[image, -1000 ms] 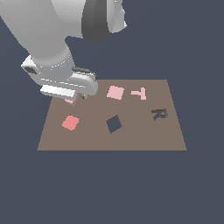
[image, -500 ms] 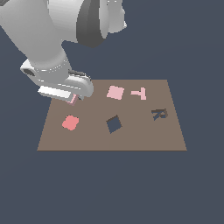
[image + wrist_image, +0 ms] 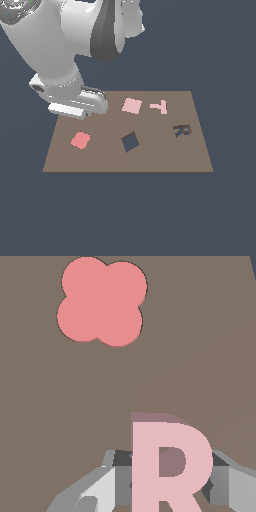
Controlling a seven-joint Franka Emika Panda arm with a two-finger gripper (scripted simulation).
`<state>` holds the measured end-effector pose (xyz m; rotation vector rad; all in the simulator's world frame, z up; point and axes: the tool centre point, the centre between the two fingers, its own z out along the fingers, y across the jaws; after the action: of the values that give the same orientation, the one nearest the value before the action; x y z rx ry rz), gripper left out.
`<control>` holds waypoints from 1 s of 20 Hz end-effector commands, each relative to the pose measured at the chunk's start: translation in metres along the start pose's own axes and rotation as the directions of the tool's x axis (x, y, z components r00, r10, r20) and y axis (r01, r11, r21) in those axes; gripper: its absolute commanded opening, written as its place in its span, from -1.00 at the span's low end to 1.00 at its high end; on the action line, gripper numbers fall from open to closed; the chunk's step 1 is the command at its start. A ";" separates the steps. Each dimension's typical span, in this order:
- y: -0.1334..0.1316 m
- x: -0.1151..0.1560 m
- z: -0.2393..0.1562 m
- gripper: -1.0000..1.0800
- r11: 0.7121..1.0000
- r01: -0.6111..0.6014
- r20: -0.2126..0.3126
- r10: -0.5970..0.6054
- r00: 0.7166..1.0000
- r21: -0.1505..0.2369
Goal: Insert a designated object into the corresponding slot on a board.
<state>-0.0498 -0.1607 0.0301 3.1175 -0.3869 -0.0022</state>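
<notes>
Big white arm fills upper left of ext. view. Brown board (image 3: 150, 150) mid-frame; gripper (image 3: 86, 116) over its upper-left corner. R slot (image 3: 182, 130) at right. Wrist view: fingers (image 3: 102, 491) pinch pink R (image 3: 170, 466) from both sides, w/ clover piece (image 3: 101, 301) nearby.

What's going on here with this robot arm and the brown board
A Panda arm's gripper holds a small light pink R block, seen in the wrist view between the fingers, above the brown board near its edge on the exterior view's left. The dark R-shaped slot lies on the opposite side, unfilled. A pink square, pink T and a salmon clover-shaped piece sit in the board; the diamond hole is empty.
</notes>
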 end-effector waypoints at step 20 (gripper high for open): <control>-0.013 0.017 -0.001 -1.00 0.995 0.103 -0.001 -0.103 0.995 0.000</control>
<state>-0.0351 -0.1545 0.0306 3.1302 -0.2673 -0.0013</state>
